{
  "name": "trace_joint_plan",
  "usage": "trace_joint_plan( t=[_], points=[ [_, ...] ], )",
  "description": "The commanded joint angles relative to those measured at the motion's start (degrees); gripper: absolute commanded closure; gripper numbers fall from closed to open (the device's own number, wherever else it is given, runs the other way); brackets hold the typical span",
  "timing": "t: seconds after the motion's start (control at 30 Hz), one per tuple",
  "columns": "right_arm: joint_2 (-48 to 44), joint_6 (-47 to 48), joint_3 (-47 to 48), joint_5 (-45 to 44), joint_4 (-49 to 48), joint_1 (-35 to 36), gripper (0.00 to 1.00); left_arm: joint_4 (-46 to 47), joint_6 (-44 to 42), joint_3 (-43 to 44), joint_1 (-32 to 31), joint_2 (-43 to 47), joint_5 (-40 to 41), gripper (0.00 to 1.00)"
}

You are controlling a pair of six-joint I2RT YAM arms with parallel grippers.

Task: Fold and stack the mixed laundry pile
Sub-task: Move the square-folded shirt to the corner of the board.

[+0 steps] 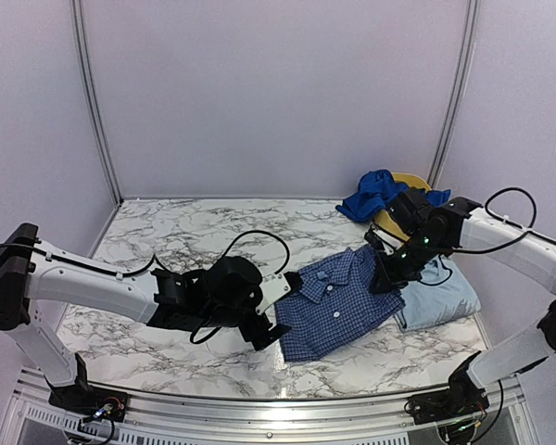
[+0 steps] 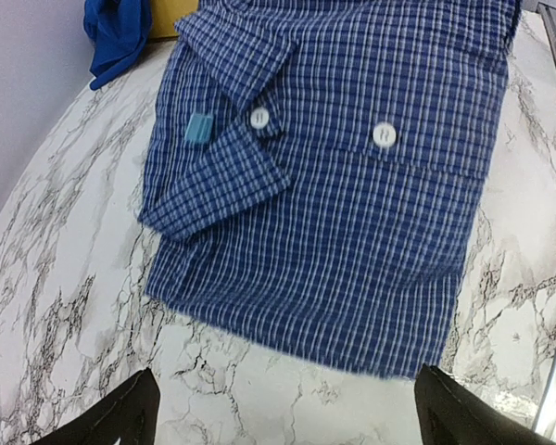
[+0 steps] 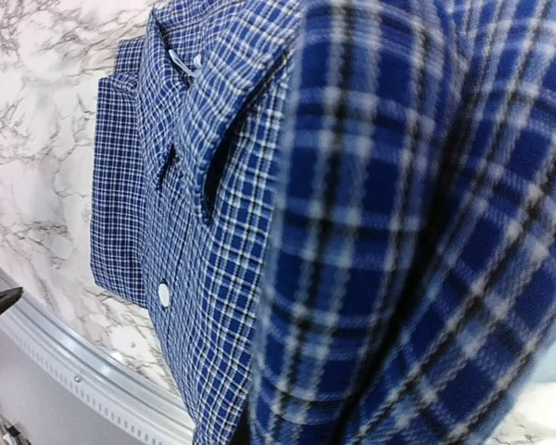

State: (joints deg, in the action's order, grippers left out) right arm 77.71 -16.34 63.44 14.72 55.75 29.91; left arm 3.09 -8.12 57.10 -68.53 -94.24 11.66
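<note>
Three blue garments, one yellow basket

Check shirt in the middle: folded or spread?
Folded: the navy-and-white small-check shirt lies as a compact rectangle on the marble table, collar and buttons up, no sleeves showing.

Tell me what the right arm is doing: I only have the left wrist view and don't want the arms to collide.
Observer: The right gripper is shut on the check shirt, at its right edge.
Operator: Is the cloth raised there?
Observer: It seems so; in the right wrist view a fold of it fills the frame close to the lens.
Operator: Anything beside the shirt on that side?
Observer: A pale T-shirt lies flat just to its right.
</note>
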Motion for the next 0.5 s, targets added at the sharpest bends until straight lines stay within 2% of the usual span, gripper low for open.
trace_joint_plan(
  t=[0.0, 0.13, 0.27, 0.47],
  points=[
    [-2.8, 3.7, 4.8, -16.2, 10.2, -2.0, 1.00, -1.2, -0.4, -0.2, 0.2, 1.9, 0.2, 0.01],
    [-4.8, 4.2, 9.1, -24.9, 13.2, -2.5, 1.00, -1.7, -1.7, 0.7, 0.2, 1.0, 0.2, 0.01],
    [-6.1, 3.7, 12.2, -27.2, 13.6, -3.1, 1.00, -2.4, -2.7, 1.9, 0.2, 0.1, 0.4, 0.01],
    [-3.6, 1.5, 15.4, -30.7, 20.7, -3.2, 1.00, -3.0, -3.6, 3.3, 0.2, -1.1, -0.4, 0.01]
  ],
)
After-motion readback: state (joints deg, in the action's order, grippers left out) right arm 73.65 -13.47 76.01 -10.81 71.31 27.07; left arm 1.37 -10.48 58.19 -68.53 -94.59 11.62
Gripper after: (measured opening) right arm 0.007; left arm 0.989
